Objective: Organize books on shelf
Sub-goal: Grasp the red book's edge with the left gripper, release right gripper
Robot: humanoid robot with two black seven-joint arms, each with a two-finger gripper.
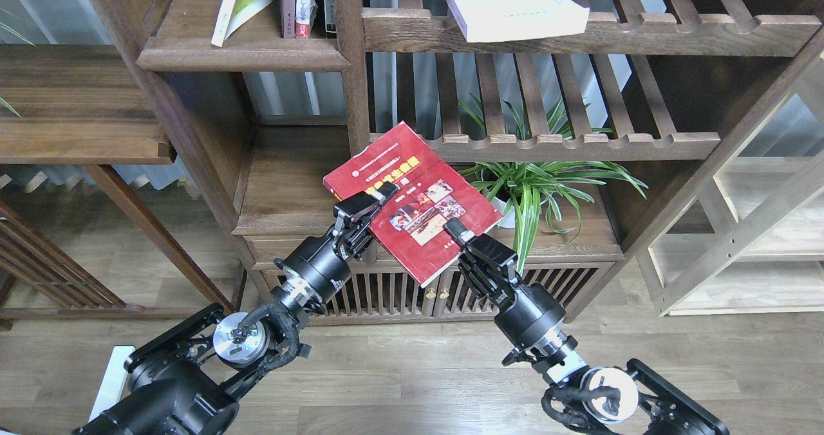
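The red book (418, 197) with a yellow title band and photos hangs tilted in the air in front of the bookcase, between both grippers. My left gripper (376, 202) is closed over its left edge. My right gripper (458, 230) is closed on its lower right edge. The yellow-green book (241, 4) leans on the solid dark shelf (244, 55) at the upper left, beside several upright books (302, 4). The pale book (515, 4) lies flat on the upper slatted rack (644, 33).
A lower solid board (290, 184) lies behind and left of the red book. A potted spider plant (541, 184) stands just right of it under a slatted rack (579, 142). A cabinet with slatted doors (399, 290) is below. A pale wood frame (740, 229) stands at the right.
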